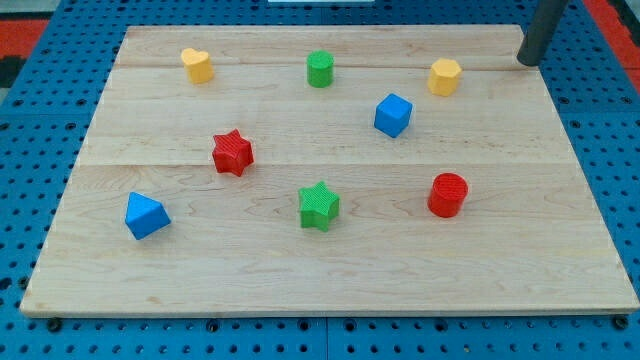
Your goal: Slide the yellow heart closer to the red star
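Observation:
The yellow heart (197,65) sits near the view's top left of the wooden board (330,270). The red star (232,152) lies below it and slightly to its right, about a quarter of the board's depth away. My tip (526,61) is at the view's top right corner of the board, far to the right of both blocks and touching none. The dark rod rises out of the view's top edge.
A green cylinder (319,69) and a yellow hexagonal block (445,76) stand along the top. A blue cube (393,114) is right of centre. A green star (319,205), a red cylinder (447,194) and a blue triangular block (146,215) lie lower down.

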{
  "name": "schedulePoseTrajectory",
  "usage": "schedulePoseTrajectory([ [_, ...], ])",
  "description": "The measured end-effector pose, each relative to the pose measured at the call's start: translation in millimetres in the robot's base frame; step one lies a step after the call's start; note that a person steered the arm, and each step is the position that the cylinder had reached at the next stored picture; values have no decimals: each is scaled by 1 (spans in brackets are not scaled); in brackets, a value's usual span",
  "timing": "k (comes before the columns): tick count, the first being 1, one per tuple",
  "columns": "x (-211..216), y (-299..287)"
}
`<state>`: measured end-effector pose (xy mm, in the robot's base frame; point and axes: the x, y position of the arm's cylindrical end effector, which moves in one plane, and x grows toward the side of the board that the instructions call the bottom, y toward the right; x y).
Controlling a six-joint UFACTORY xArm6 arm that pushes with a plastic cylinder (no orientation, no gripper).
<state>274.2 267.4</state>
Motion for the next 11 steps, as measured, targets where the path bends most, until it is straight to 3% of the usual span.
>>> schedulePoseTrajectory([
  [2, 12, -155],
  [3, -35, -138],
  [4, -80, -165],
  [6, -80, -214],
  [7, -80, -282],
  [10, -83, -339],
  [11, -74, -415],
])
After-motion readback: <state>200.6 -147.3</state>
